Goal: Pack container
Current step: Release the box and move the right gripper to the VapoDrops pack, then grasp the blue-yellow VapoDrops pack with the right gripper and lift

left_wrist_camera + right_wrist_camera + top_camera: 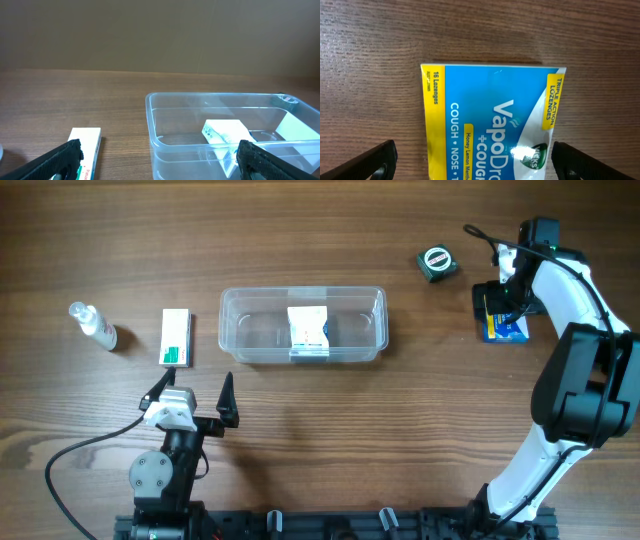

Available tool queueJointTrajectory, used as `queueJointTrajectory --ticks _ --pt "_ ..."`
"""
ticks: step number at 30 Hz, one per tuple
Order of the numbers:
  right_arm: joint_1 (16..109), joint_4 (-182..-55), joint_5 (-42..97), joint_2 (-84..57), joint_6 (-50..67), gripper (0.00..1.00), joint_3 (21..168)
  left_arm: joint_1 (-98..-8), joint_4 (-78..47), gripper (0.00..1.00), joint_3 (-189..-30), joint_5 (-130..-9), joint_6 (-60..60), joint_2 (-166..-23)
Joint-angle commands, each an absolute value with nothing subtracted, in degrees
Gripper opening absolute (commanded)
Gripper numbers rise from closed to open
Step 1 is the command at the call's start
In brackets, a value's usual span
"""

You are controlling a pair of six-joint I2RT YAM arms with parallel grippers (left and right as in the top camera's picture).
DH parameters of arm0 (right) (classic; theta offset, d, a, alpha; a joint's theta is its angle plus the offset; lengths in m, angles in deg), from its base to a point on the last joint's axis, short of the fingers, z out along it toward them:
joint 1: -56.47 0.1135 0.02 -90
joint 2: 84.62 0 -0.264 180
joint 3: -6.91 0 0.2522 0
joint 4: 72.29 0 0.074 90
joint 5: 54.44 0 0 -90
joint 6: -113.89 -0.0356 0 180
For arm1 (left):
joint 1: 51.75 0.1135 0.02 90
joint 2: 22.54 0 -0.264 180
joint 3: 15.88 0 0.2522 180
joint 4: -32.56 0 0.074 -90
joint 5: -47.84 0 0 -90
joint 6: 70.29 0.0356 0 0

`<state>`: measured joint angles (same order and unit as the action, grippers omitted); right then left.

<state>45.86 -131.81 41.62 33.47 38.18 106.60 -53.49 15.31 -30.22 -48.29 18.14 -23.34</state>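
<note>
The clear plastic container sits at the table's middle with a white packet inside; it also shows in the left wrist view with the packet. My left gripper is open and empty, just in front of the container's left end and a white-and-green box, which also shows in the left wrist view. My right gripper is open at the far right, fingers on either side of a blue-and-yellow lozenge box lying flat on the table; the box also shows in the overhead view.
A small white bottle lies at the far left. A square green box lies at the back, right of the container.
</note>
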Motion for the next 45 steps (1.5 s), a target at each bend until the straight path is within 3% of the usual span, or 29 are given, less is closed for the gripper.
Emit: queueJointTrajectory --ticks 1,20,23,26,32,40,45 --pt "45.3 -131.0 43.1 34.5 38.7 1.00 106.4 -53.1 15.1 1.00 -30.0 -49.2 18.9 -22.9" --pt "43.3 -130.2 38.4 37.3 38.8 0.99 104.6 -53.1 15.1 1.00 -30.0 -49.2 18.9 -22.9" --pt "43.3 -130.2 38.0 38.2 38.7 0.92 104.6 -53.1 15.1 1.00 -30.0 -49.2 18.9 -22.9" --pt "43.3 -130.0 38.1 38.3 37.3 0.76 104.7 -53.1 15.1 1.00 -30.0 -49.2 18.9 -22.9" --pt "43.3 -134.5 34.5 37.4 34.0 0.77 109.7 -53.1 15.1 1.00 -30.0 -49.2 18.9 -22.9" --pt "45.2 -145.8 17.0 27.7 31.2 0.77 119.3 -53.1 15.1 1.00 -30.0 -49.2 18.9 -22.9" --pt "55.3 -146.7 11.5 12.7 23.5 0.76 119.3 -53.1 15.1 1.00 -30.0 -49.2 18.9 -22.9"
